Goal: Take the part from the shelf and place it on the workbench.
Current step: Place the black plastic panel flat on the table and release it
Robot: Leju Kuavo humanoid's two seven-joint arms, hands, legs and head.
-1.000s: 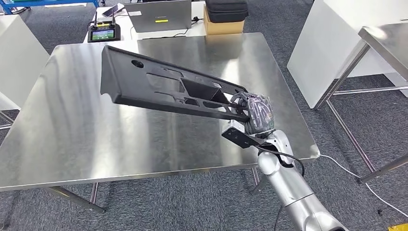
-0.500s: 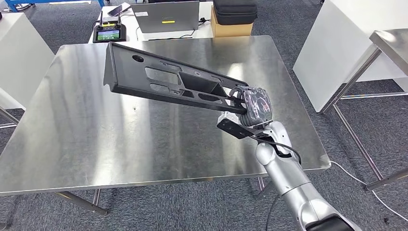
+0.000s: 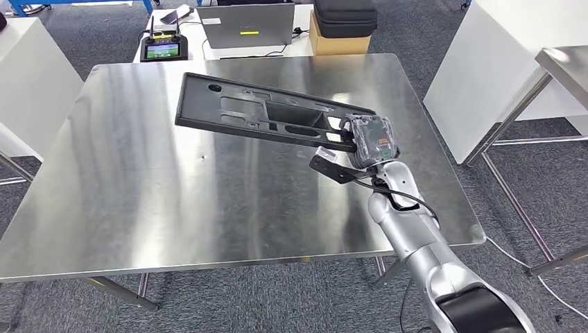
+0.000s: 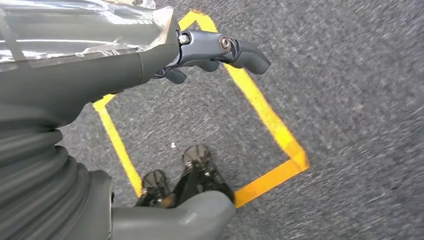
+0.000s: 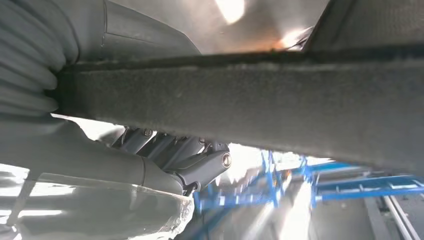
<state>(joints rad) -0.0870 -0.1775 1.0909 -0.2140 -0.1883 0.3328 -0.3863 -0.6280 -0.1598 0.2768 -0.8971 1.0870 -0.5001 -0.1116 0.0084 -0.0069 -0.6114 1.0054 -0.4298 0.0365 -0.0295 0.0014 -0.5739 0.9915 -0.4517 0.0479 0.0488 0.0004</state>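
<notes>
A long black plastic part (image 3: pixel 263 116) with cut-outs hangs low over the steel workbench (image 3: pixel 139 201), slanting from my right hand toward the back left. My right hand (image 3: pixel 367 141) grips its near end above the bench's right half. In the right wrist view the part's dark edge (image 5: pixel 260 105) crosses the frame, with the fingers (image 5: pixel 200 162) curled around it. My left hand (image 4: pixel 200 55) hangs over grey carpet with its fingers apart, holding nothing.
Behind the workbench lie a laptop (image 3: pixel 249 24), a handheld controller (image 3: pixel 164 47) and a black case on a cardboard box (image 3: pixel 343 28). White panels stand at left (image 3: pixel 31 83) and right (image 3: pixel 478 76). A second steel table (image 3: pixel 565 66) is at far right. Yellow floor tape (image 4: pixel 270 125) lies under the left hand.
The camera has shifted. My right hand has carried the part farther over the bench, and the part now lies flatter and lower, its far end dropped toward the surface.
</notes>
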